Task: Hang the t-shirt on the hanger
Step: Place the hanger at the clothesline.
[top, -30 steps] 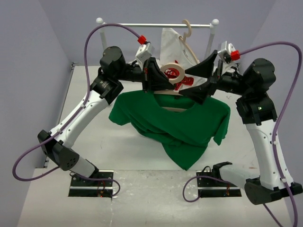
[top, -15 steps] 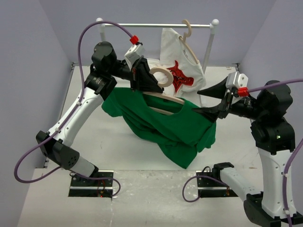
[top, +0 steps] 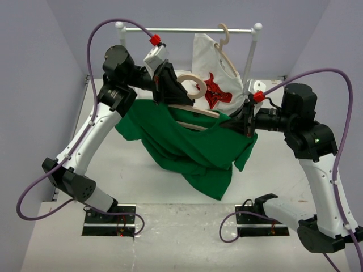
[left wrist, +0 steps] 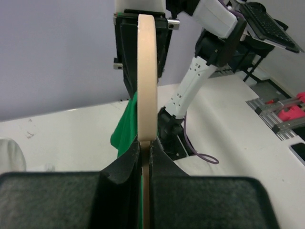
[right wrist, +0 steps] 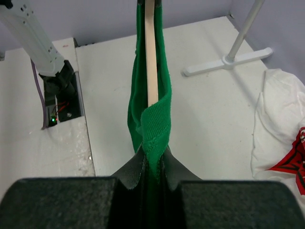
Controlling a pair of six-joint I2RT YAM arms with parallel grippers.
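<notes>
Two pincers point(top: 169, 96) point(top: 245, 120) clamp one hanger point(top: 195, 111), one t-shirt point(top: 198, 152).

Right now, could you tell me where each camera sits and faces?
Top external: above, behind the bases, looking down at both arms, the t-shirt and the hanger.
Left wrist: on the left gripper, looking past it, shut on the hanger.
Right wrist: on the right gripper, pinching the t-shirt.
Shared: all show t-shirt and hanger.
</notes>
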